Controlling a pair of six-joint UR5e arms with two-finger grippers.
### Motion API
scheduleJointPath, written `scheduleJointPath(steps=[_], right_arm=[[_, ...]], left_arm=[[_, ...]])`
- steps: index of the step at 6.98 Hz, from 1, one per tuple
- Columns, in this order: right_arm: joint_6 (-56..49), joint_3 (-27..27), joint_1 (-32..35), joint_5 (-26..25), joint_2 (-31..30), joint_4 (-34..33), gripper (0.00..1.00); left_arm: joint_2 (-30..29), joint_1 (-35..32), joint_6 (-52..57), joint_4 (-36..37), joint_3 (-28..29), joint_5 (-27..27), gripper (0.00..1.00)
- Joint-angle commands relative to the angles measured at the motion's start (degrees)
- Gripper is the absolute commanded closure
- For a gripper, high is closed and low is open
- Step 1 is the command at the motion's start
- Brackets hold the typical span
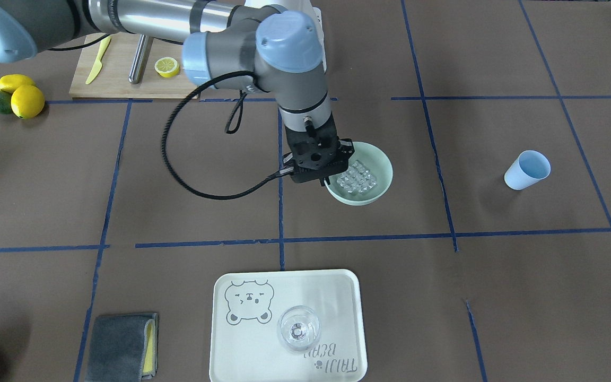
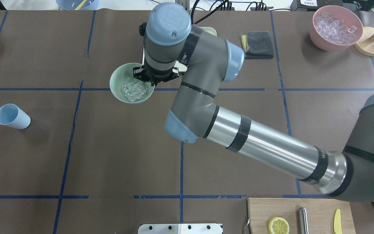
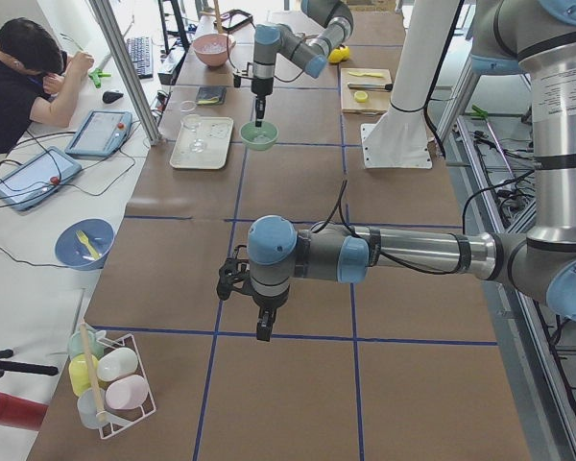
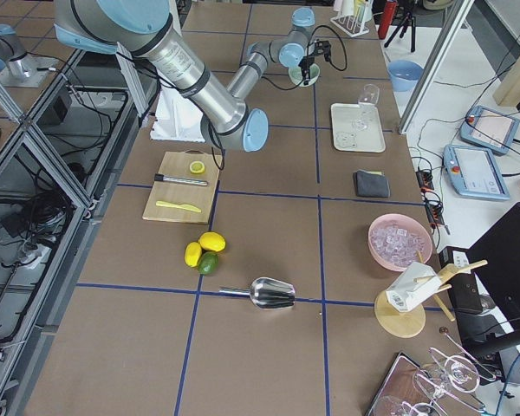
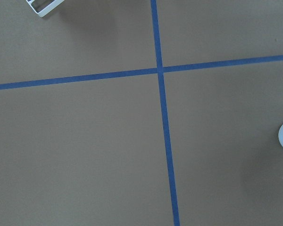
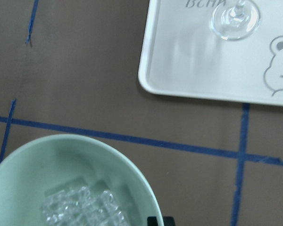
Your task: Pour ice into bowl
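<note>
Within round matte bowl (image 1: 385, 167); glassy ice (image 1: 357, 178)

Right arm (image 2: 265, 146): brushed silver tube with black bands; grey joint housings; pale blue round end caps, one bearing small screws and an embossed logo. Black ribbed cable (image 1: 215, 197) loops out from the wrist. Right gripper (image 1: 324, 183): black, angular body. Left arm (image 3: 403, 252): identical silver, grey and blue finish.

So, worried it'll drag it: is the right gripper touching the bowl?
Yes. In the front-facing view the right gripper overlaps the bowl at its rim, but its body hides the fingertips; the wrist view shows two dark fingertips gripping the rim.
</note>
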Motion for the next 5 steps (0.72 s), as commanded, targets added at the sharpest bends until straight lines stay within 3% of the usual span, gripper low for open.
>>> scheduleJointPath(steps=[1, 3, 5], right_arm=[[-8.7, 8.5, 13.9, 14.5, -12.2, 0.0, 1.00], [-18.1, 15.5, 21.6, 17.9, -25.4, 0.2, 1.00], [-32.5, 15.5, 25.3, 21.2, -38.1, 2.7, 1.00]], left_arm=[[0.5, 0.0, 2.2, -0.3, 0.2, -0.1, 0.00], [0.4, 0.0, 2.2, -0.3, 0.0, -0.1, 0.00], [0.4, 0.0, 2.2, -0.4, 0.2, -0.1, 0.00]])
